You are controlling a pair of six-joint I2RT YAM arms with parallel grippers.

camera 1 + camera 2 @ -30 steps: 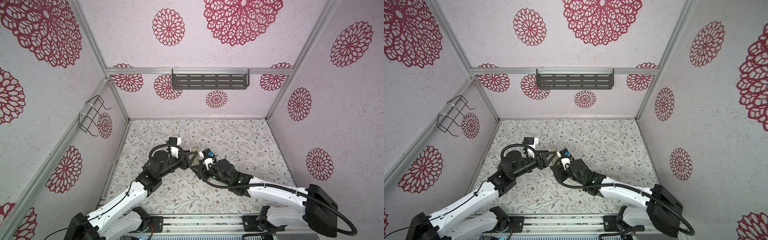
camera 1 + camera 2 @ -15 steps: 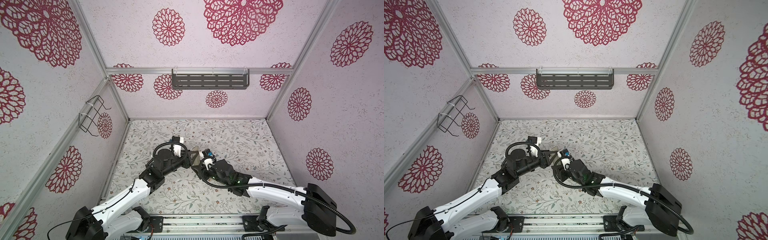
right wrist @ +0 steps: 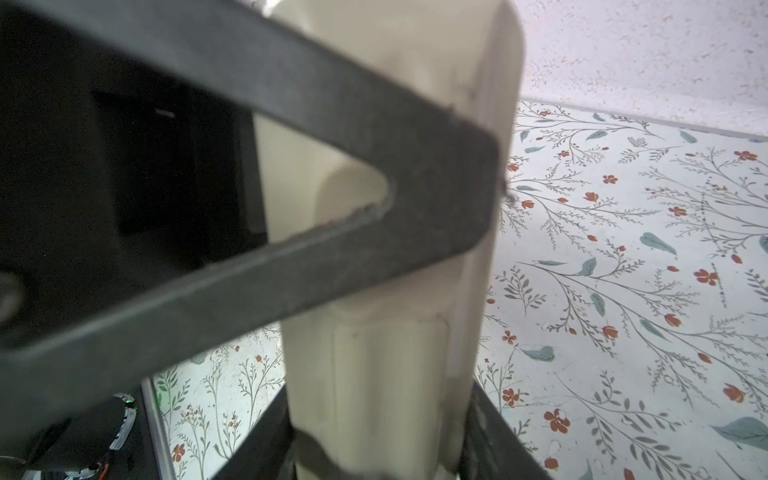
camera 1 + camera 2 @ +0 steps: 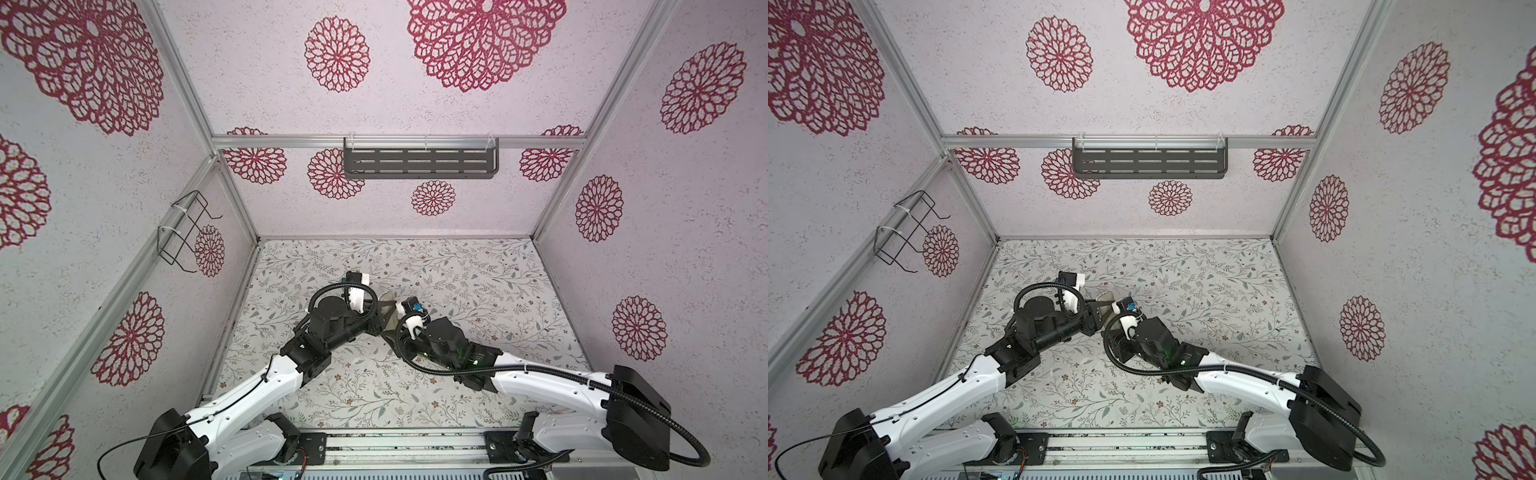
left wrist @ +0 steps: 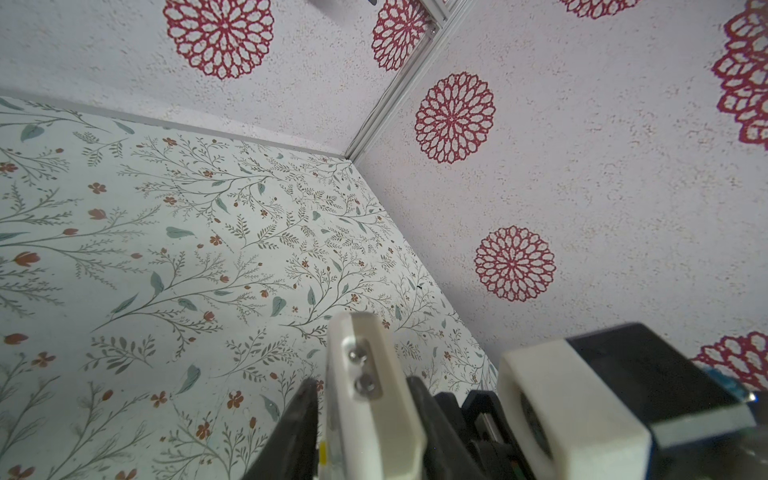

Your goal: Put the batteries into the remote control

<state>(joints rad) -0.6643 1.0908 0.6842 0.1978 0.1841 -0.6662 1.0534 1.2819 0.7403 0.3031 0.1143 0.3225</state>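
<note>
**Remote control** (image 4: 385, 297): slim handset with a pale beige back. It is held over the middle of the floral table (image 4: 457, 282), where the two arms meet. Only a small pale part shows in both top views (image 4: 1105, 297). The left wrist view shows it edge-on as a white strip (image 5: 365, 419). The right wrist view shows its plain back (image 3: 395, 374) rising lengthwise out of the gripper, with a rectangular panel outlined in the lower half.

**Right gripper** (image 3: 378, 388): clamped on the remote control across its width, with one black finger (image 3: 494, 432) against each long edge near the lower end. In a top view it sits just right of the handset (image 4: 392, 328).

**Left gripper** (image 5: 362, 386): reaches in from the left in both top views (image 4: 1094, 316). Its fingers stand close on either flat side of the remote control. One triangular open-frame finger (image 3: 374, 249) lies across the beige back. Whether the pair actually presses the handset cannot be told.

**Surroundings**:
- White walls (image 4: 336, 54) printed with red rosettes.
- A grey slotted shelf (image 4: 419, 164) on the rear wall.
- A black wire rack (image 4: 183, 232) on the left wall, well apart from the arms.
</note>
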